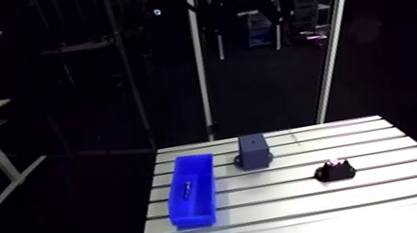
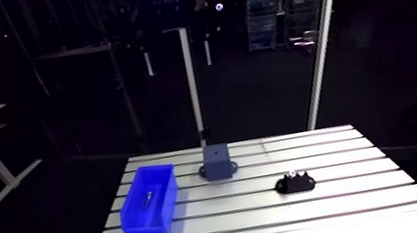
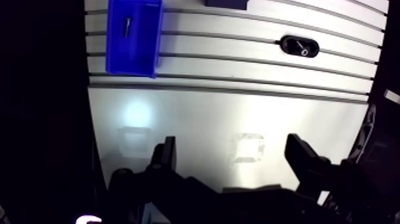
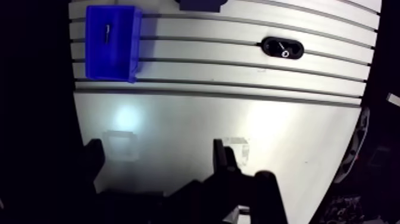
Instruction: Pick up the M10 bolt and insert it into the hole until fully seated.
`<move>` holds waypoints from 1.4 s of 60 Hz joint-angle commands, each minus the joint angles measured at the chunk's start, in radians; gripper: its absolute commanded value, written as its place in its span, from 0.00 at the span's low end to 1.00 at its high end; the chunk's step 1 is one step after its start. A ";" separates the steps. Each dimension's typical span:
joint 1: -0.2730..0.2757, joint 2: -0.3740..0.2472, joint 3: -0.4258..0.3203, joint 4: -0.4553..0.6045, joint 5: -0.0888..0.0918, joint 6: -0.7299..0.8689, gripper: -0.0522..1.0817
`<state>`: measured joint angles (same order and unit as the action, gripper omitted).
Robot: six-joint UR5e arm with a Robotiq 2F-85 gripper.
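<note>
The slotted table (image 1: 302,208) carries everything, and its near part is bare, which leaves the arm room to travel. Over that bare part hangs the gripper (image 3: 232,142). In the wrist view its two fingers (image 3: 300,156) stand wide apart with only tabletop between them, so the tool is released and holds nothing.

Ahead of it and off to one side sits a blue bin (image 1: 195,219) with its long side running across the slots; its walls probably serve to keep a loose part from rolling away. Next to the bin, at the far edge of the table, stands a dark box (image 1: 253,151) with small ears at its base, seemingly for fastening it down. Nearer, and well apart from the bin, lies a small black block (image 1: 335,171) with a bright ring on top. This may be the hole, though I cannot tell for sure.

The bolt (image 3: 127,25) lies flat inside the bin, untouched. The pick-up is not yet begun.
</note>
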<state>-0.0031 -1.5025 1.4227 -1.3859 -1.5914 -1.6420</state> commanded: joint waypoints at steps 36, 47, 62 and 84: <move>0.008 0.058 -0.046 -0.002 0.034 -0.074 0.05; 0.008 0.058 -0.040 -0.003 0.028 -0.074 0.05; -0.003 0.060 -0.022 -0.066 0.014 -0.077 0.05; -0.084 0.057 0.075 -0.206 0.008 -0.167 0.05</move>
<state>-0.0377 -1.4443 1.4392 -1.5125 -1.5841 -1.7569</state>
